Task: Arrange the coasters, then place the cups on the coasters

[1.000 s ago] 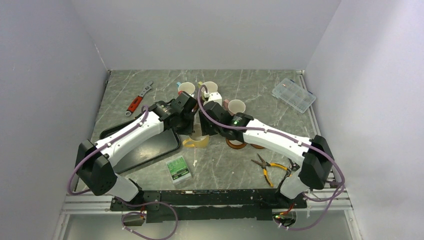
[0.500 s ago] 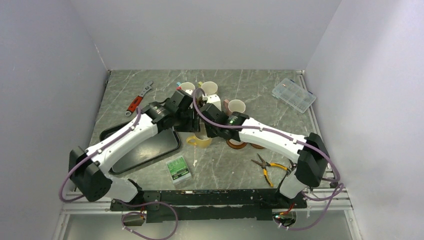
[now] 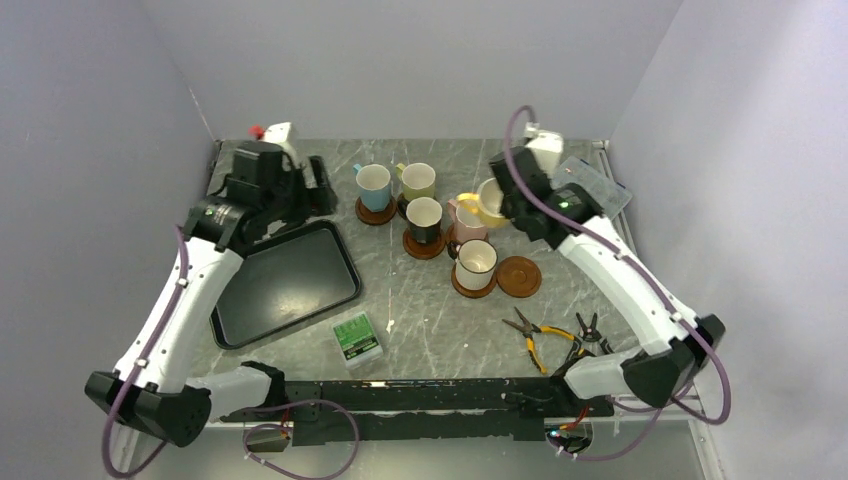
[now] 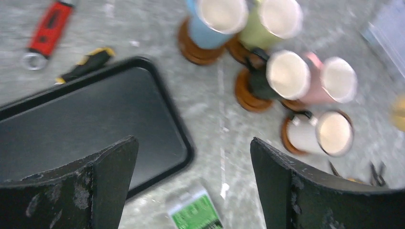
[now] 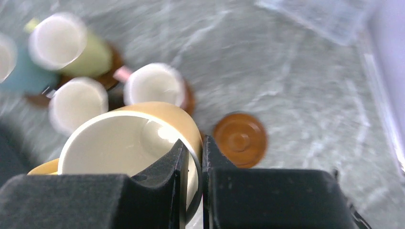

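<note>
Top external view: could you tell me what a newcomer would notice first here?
The yellow ceramic mug hangs above the far right of the table, its rim pinched in the right tool. Nearby, one round reddish-brown coaster lies bare beside the white ceramic mug.

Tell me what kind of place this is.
Likely a robotics test cell, not a kitchen: plain walls box in the table, and pliers and a parts box lie near the mugs.

Observed: black tray lies ahead of my left fingers. A green packet sits between them, and a red-handled wrench and yellow-black tool lie beyond. A clear compartment box is to the right of my right fingers.
</note>
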